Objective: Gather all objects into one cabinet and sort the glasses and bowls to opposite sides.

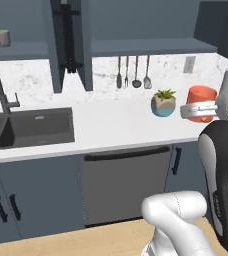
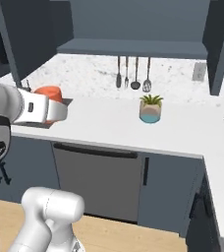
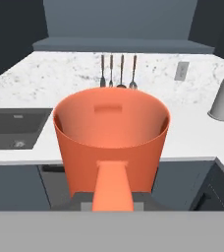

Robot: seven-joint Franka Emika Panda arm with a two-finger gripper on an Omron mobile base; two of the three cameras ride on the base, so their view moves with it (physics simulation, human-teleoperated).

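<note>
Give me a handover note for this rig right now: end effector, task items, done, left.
End effector: shut on the orange cup by its handle, held in the air in front of the counter.
Grey-beige mug: already on the shelf of the open wall cabinet, upper left in the left base view.
Done: orange cup picked up; the mug is shelved.
Left: place the orange cup in that cabinet beside the mug. The other task items can't be located from these views, so find them first.

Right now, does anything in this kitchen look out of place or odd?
Nothing is spilled or broken. One orange cup is off the counter, gripped by its handle in the shut end effector. A grey-beige mug stands in an open wall cabinet.
</note>
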